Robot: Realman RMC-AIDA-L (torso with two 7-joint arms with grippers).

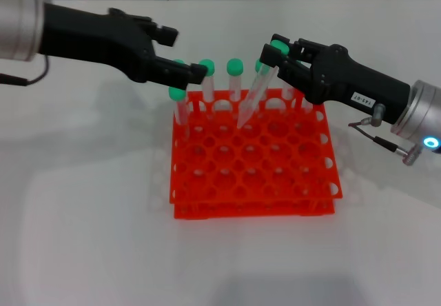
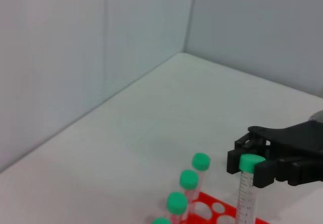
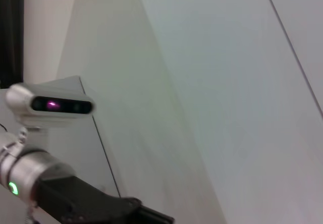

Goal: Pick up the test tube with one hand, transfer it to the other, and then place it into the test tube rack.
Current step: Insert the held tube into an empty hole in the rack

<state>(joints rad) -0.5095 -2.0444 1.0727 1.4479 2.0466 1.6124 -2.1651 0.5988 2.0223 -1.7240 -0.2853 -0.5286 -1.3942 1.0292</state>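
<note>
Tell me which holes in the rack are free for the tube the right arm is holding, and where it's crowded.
The right gripper holds the test tube tilted over the test tube rack. The middle and near rows, toward the robot, are all open. The far edge is crowded: capped tubes stand there and the left gripper hovers over the far-left corner.
</note>
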